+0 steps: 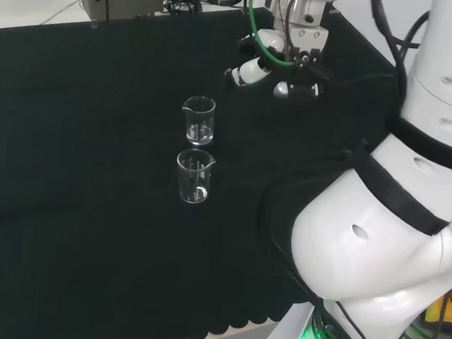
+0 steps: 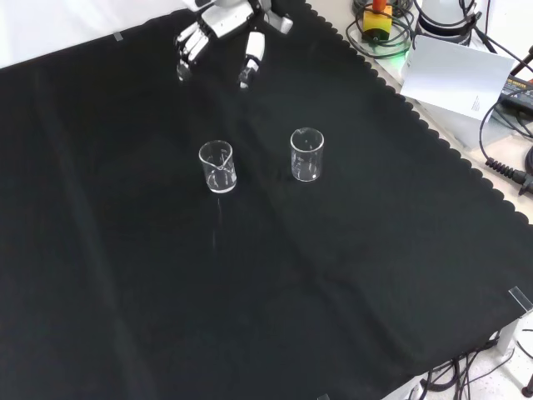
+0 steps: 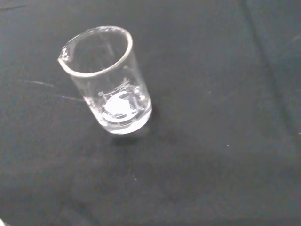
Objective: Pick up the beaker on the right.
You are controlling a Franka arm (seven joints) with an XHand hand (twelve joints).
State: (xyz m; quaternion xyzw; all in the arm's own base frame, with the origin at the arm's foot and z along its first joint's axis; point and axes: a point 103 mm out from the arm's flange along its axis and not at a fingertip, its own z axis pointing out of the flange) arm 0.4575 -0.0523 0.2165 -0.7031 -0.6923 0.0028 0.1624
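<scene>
Two empty clear glass beakers stand upright on the black cloth. In the front view one beaker [image 2: 217, 167] is on the left and the other beaker [image 2: 306, 155] on the right, a short gap between them. In the head view they line up one behind the other: the far beaker [image 1: 197, 121] and the near beaker [image 1: 194, 176]. The hand [image 2: 221, 23] hovers at the front view's top, beyond the left beaker, fingers straight and spread, holding nothing. In the head view the hand [image 1: 296, 59] is right of the far beaker. The wrist view shows one beaker [image 3: 107, 82] close up; which one I cannot tell.
The cloth's scalloped edge [image 2: 454, 158] runs down the front view's right side. Beyond it lie a white sheet [image 2: 458, 79], cables and a yellow and red button box [image 2: 376, 18]. The arm's white links [image 1: 393, 220] stand large at the head view's right.
</scene>
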